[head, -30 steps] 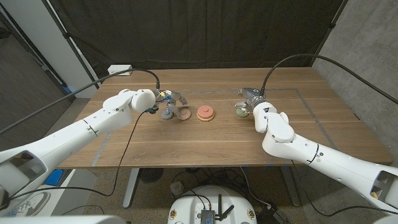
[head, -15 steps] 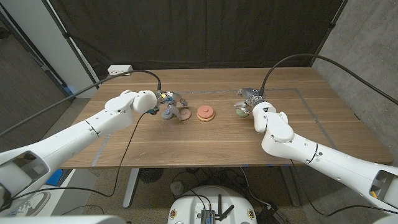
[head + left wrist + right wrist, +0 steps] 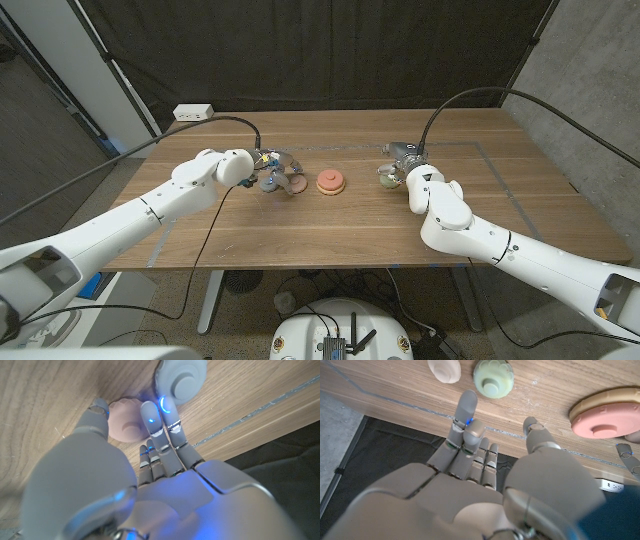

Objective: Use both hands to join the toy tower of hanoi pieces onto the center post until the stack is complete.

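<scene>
The center stack (image 3: 331, 181) is a pink disc on a tan base in the middle of the table; it also shows in the right wrist view (image 3: 607, 415). My left hand (image 3: 276, 166) hovers low over a grey-blue piece (image 3: 268, 183) and a dusty pink piece (image 3: 297, 183). In the left wrist view the pink piece (image 3: 125, 420) lies between thumb and fingers (image 3: 150, 415), beside the grey-blue piece (image 3: 180, 380); I see no grip. My right hand (image 3: 403, 158) has its fingers spread by a green piece (image 3: 386, 178). The green piece (image 3: 492, 377) and a pale pink piece (image 3: 445, 370) lie beyond its fingertips.
A white socket box (image 3: 194, 112) sits at the table's far left corner, and a black cable (image 3: 230, 118) runs from the left edge of the view to my left wrist. Another cable (image 3: 470, 95) arcs over the right side. Thin tape lines (image 3: 500, 165) mark the wood.
My left forearm has slid slightly to the right, the hand staying over the two pieces. The right arm and all pieces have not moved.
</scene>
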You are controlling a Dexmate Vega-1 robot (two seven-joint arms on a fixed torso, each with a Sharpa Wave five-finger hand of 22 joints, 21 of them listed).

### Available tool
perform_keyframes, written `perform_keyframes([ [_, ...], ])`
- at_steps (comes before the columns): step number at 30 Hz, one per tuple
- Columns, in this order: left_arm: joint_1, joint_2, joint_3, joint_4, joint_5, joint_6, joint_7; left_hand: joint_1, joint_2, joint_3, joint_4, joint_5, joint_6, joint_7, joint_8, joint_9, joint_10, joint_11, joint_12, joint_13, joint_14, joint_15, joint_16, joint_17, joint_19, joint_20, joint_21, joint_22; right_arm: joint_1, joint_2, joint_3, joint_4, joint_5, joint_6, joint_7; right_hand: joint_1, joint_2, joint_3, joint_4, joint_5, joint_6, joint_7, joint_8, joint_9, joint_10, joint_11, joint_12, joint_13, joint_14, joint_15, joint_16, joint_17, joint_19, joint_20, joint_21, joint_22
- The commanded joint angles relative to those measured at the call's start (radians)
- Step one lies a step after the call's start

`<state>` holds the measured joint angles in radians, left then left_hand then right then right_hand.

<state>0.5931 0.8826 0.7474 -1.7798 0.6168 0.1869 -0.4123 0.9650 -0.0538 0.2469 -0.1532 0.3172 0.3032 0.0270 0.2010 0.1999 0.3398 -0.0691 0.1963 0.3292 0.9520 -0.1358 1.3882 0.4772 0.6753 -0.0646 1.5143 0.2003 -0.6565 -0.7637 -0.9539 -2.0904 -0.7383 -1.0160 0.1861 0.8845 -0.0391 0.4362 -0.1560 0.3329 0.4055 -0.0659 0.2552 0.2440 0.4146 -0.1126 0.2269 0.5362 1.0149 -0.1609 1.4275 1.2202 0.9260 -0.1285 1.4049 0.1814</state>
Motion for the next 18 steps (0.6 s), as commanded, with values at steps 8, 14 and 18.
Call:
perform_keyframes([
  [8, 0.015, -0.016, 0.002, 0.022, 0.014, 0.007, 0.039, 0.009, 0.003, -0.002, -0.001, -0.003, 0.006, -0.002, 0.005, 0.002, 0.009, -0.004, 0.006, 0.001, 0.0, -0.083, 0.008, 0.0, -0.001, -0.14, 0.01, -0.001, -0.003, -0.003, -0.004, -0.009, -0.003, -0.015, 0.006, 0.004, 0.006, 0.008, -0.001, 0.005, 0.009, -0.001, -0.003, 0.006, 0.011, -0.002, -0.004, 0.005, -0.003, -0.056, 0.002, 0.002, -0.002, -0.091, -0.002, 0.003],
  [14, 0.012, -0.023, 0.008, 0.035, 0.014, 0.003, 0.047, 0.009, 0.005, -0.002, 0.0, -0.003, 0.008, -0.002, 0.006, 0.002, 0.01, -0.006, 0.007, 0.0, 0.001, -0.083, 0.01, 0.001, -0.001, -0.14, 0.01, -0.001, 0.0, -0.003, -0.01, -0.011, -0.007, -0.024, 0.011, 0.004, 0.006, 0.008, -0.001, 0.005, 0.009, -0.001, -0.004, 0.006, 0.013, -0.002, -0.004, 0.006, -0.003, -0.056, 0.002, 0.002, -0.002, -0.091, -0.002, 0.003],
  [18, 0.013, -0.025, 0.01, 0.042, 0.014, 0.002, 0.052, 0.009, 0.006, -0.002, 0.0, -0.003, 0.009, -0.001, 0.007, 0.002, 0.013, -0.005, 0.008, -0.001, 0.002, -0.084, 0.01, 0.001, -0.001, -0.14, 0.01, -0.001, 0.002, -0.004, -0.013, -0.013, -0.009, -0.028, 0.013, 0.004, 0.006, 0.009, -0.001, 0.005, 0.009, -0.001, -0.004, 0.006, 0.012, -0.003, -0.004, 0.006, -0.004, -0.056, 0.002, 0.002, -0.002, -0.091, -0.002, 0.003],
])
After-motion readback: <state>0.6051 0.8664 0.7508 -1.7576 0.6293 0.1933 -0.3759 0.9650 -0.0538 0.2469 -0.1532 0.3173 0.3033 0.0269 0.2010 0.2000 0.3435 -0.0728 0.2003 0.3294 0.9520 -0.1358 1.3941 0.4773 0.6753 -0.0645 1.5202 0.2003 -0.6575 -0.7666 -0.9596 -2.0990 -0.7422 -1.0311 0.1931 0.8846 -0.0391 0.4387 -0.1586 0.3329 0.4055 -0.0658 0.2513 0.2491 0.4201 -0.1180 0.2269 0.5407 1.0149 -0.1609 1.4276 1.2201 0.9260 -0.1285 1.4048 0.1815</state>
